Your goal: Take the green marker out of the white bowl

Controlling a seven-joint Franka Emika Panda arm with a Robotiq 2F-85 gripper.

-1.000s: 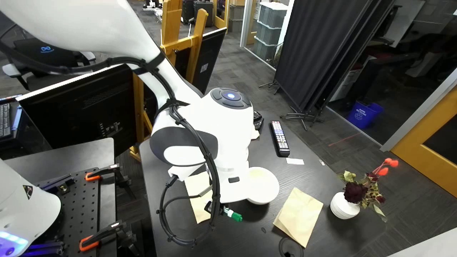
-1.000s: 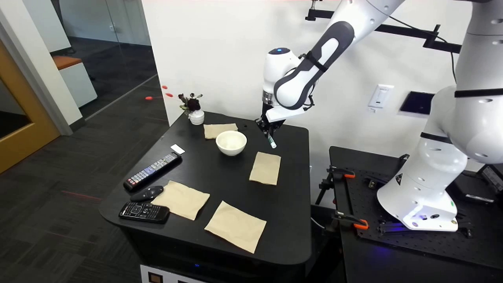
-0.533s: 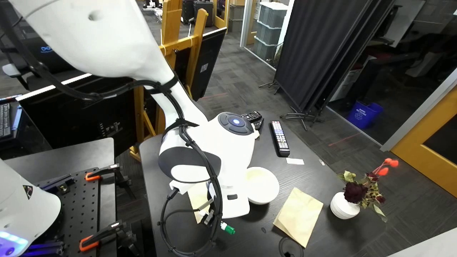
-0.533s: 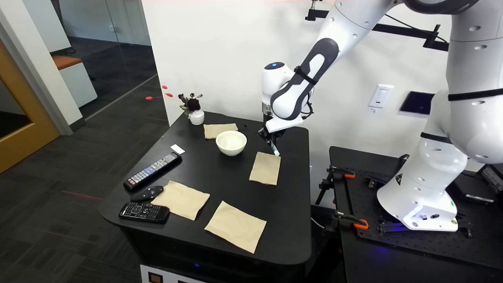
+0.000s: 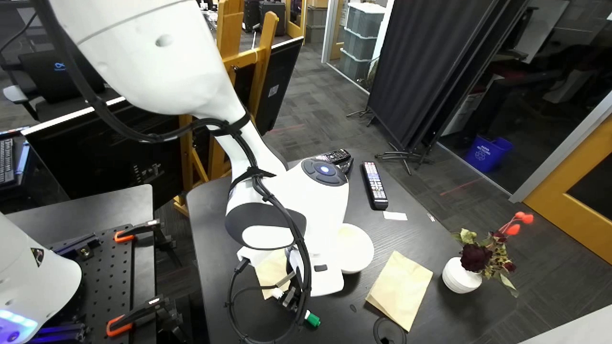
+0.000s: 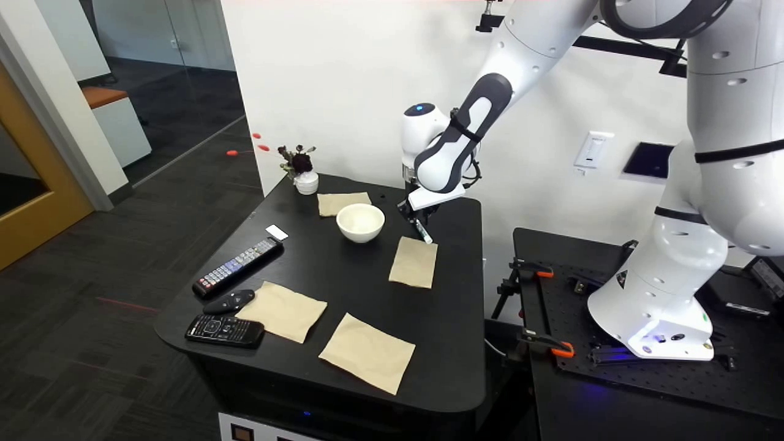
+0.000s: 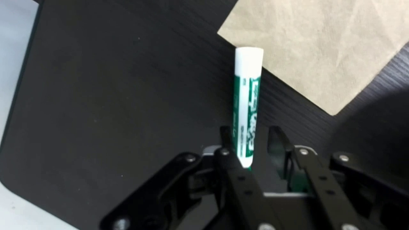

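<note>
The green marker (image 7: 247, 108) is outside the white bowl (image 6: 360, 228), within the spread end effector (image 7: 250, 137), close by one side and with a gap to the other; its long axis runs outward, white end toward the tan paper sheet (image 7: 319, 54); whether it touches the desk (image 6: 343, 275) I cannot tell; backing off straight up probably disturbs it least.
</note>
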